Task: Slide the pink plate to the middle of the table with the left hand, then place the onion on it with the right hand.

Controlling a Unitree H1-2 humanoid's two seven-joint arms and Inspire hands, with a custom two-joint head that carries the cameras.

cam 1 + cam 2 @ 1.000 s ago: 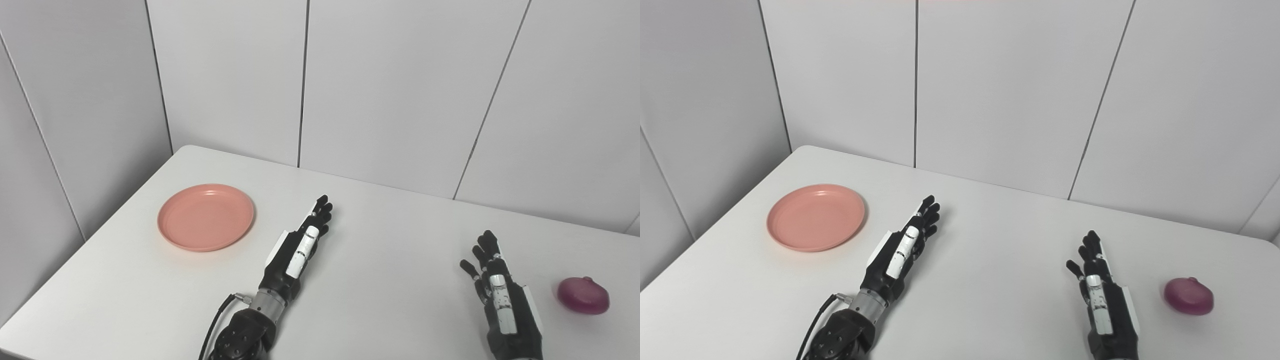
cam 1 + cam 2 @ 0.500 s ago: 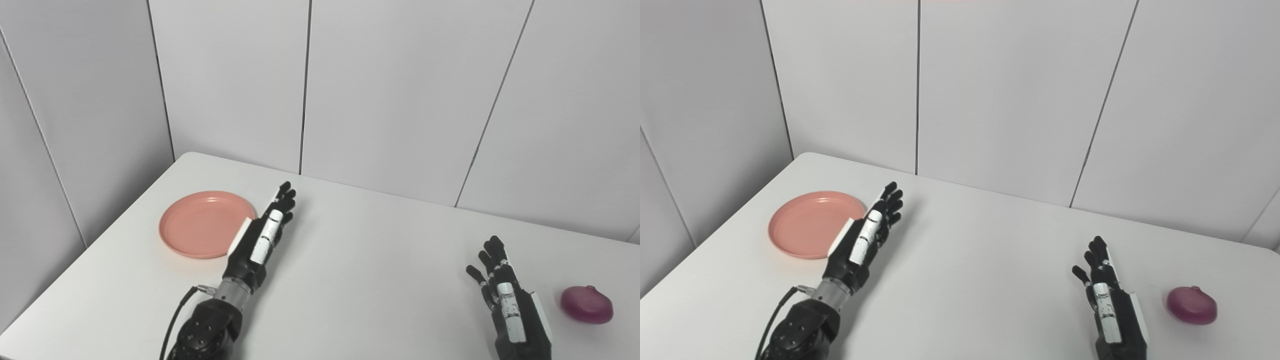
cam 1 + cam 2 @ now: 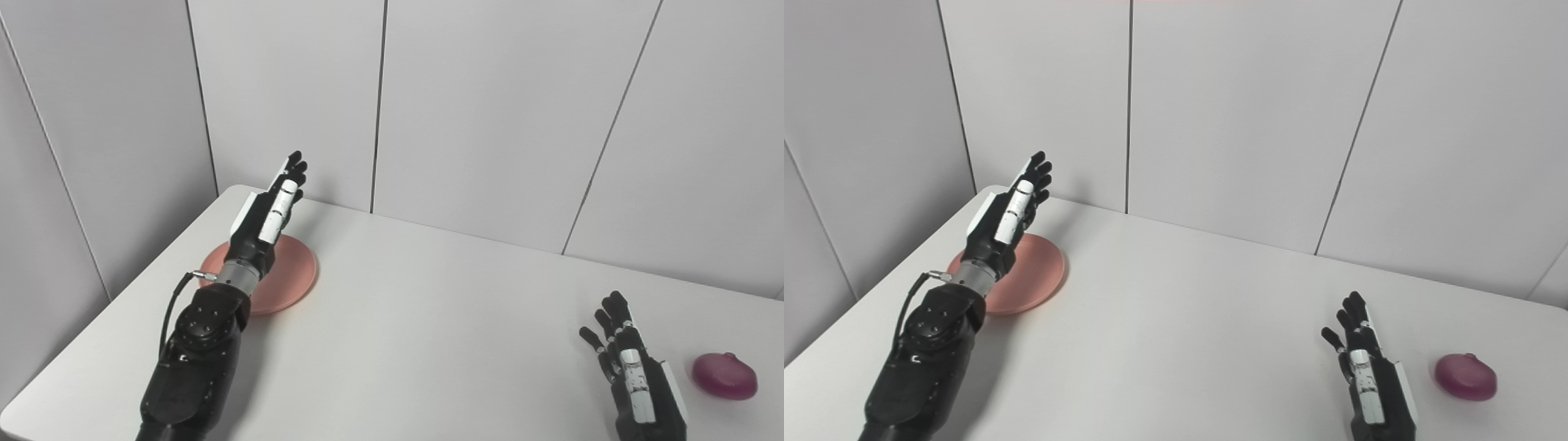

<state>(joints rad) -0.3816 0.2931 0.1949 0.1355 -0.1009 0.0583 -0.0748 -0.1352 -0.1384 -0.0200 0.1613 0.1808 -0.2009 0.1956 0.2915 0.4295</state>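
Note:
The pink plate (image 3: 293,275) lies flat on the white table (image 3: 429,306) near its far left corner; my arm hides its middle and left part. My left hand (image 3: 269,208) is raised above the plate with straight fingers, open and empty; it also shows in the right eye view (image 3: 1007,211). The purple onion (image 3: 724,376) rests on the table at the right edge, also in the right eye view (image 3: 1465,377). My right hand (image 3: 634,380) lies open on the table just left of the onion, apart from it.
Grey wall panels (image 3: 490,110) stand close behind the table and along its left side. The table's left edge (image 3: 116,300) runs near the plate. A black cable (image 3: 174,300) loops off my left wrist.
My left hand has lifted and swung left and away, from beside the plate's right rim to above the plate. The camera has tilted a little. The right hand and onion have not moved.

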